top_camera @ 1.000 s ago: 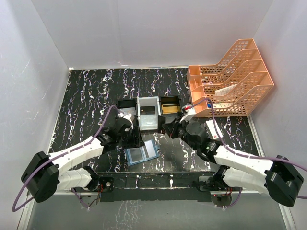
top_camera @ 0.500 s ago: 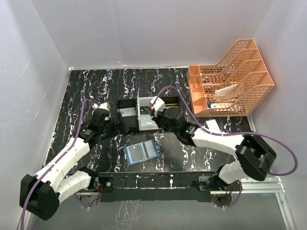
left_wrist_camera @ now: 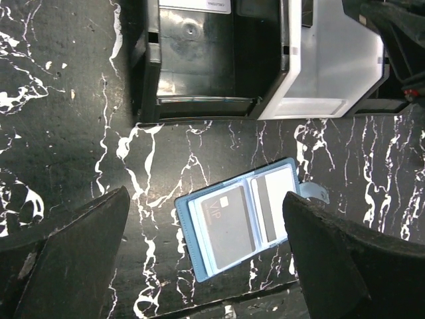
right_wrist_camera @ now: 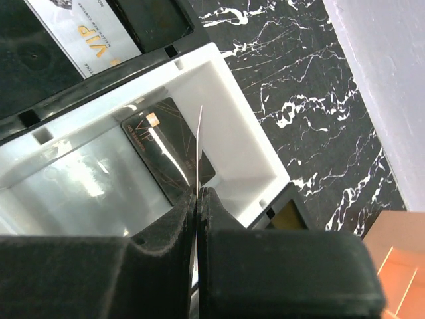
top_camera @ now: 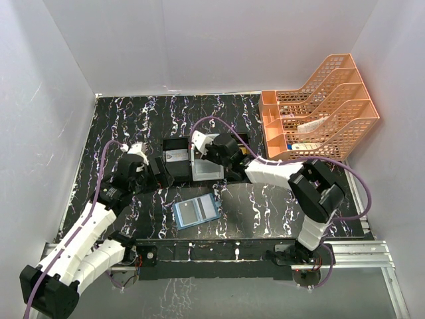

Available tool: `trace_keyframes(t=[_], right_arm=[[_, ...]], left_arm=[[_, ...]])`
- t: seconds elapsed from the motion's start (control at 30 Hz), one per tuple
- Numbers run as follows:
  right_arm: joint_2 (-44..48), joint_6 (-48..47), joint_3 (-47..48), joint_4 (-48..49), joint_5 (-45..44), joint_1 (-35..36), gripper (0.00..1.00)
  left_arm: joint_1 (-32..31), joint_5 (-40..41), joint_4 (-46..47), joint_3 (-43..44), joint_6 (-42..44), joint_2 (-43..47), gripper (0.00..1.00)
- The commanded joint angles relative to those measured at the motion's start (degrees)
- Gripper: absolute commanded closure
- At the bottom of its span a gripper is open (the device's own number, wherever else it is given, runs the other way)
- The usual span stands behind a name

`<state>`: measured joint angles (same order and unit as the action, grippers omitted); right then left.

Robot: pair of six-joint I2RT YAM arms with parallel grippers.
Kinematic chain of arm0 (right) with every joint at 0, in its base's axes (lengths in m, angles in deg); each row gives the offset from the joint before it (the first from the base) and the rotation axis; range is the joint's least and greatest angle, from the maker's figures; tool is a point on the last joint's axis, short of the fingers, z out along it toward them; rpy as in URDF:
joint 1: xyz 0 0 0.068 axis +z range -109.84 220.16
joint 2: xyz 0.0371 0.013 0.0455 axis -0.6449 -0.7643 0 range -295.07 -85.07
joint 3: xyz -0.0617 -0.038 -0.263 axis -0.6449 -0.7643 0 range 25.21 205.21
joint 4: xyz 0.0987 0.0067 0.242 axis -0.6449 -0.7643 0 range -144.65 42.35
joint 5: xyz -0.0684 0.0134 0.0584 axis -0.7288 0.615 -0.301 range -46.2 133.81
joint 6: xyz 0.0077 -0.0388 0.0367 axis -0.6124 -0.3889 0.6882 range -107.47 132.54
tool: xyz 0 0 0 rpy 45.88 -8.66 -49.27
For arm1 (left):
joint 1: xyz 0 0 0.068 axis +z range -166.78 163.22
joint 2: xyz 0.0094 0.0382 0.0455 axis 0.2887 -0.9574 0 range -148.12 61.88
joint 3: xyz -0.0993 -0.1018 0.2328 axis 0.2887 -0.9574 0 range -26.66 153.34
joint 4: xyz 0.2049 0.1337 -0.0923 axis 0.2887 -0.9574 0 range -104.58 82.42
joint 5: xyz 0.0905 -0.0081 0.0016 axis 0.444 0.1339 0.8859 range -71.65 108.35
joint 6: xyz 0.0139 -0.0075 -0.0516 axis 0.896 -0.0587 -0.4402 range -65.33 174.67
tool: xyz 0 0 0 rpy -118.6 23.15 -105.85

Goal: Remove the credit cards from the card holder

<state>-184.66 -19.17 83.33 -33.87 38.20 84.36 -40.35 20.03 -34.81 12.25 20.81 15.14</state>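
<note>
The right pincer (right_wrist_camera: 198, 193) grips a thin credit card (right_wrist_camera: 200, 139) edge-on over the tray's white compartment (right_wrist_camera: 252, 159), while the left pincer (left_wrist_camera: 206, 199), spread wide, hangs to the left of the open blue card holder (left_wrist_camera: 184, 218) on the surface (left_wrist_camera: 80, 133).

A three-compartment tray (left_wrist_camera: 199, 109) sits on the black marbled bench (top_camera: 126, 119) just ahead of the left fingers (left_wrist_camera: 66, 259); its white middle bin (right_wrist_camera: 249, 149) lies directly below the right fingers (right_wrist_camera: 153, 266). An orange mesh file rack (top_camera: 325, 109) stands well off to their right

open card holder (left_wrist_camera: 199, 266) flat, dark card (left_wrist_camera: 228, 221) and grey card (left_wrist_camera: 269, 206) in pockets; left gripper (left_wrist_camera: 206, 193) spread wide; tray (left_wrist_camera: 199, 109) far side.
</note>
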Motion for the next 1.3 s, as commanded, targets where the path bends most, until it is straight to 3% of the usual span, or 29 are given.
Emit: trace_keyframes(t=[0.0,0.6,0.83,1.27], right_arm=[[-3.1,-7.8,3.9,1.9,3.1,-1.1,1.00],[-14.7,-21.2,10.6,4.6,-0.3,-1.7,1.00],[-13.4,-20.5,8.4,5.0,1.6,-1.7,0.76],[-12.2,-16.4,9.9,1.6,6.2,-1.8,0.57]], left_arm=[[0.3,2.8,-2.6,2.3,2.0,1.4,0.01],[0.3,5.1,-4.2,2.6,3.3,2.0,0.01],[0.3,4.4,-3.8,2.0,3.1,2.7,0.01],[0.3,0.2,-2.7,1.7,3.8,0.0,0.01]])
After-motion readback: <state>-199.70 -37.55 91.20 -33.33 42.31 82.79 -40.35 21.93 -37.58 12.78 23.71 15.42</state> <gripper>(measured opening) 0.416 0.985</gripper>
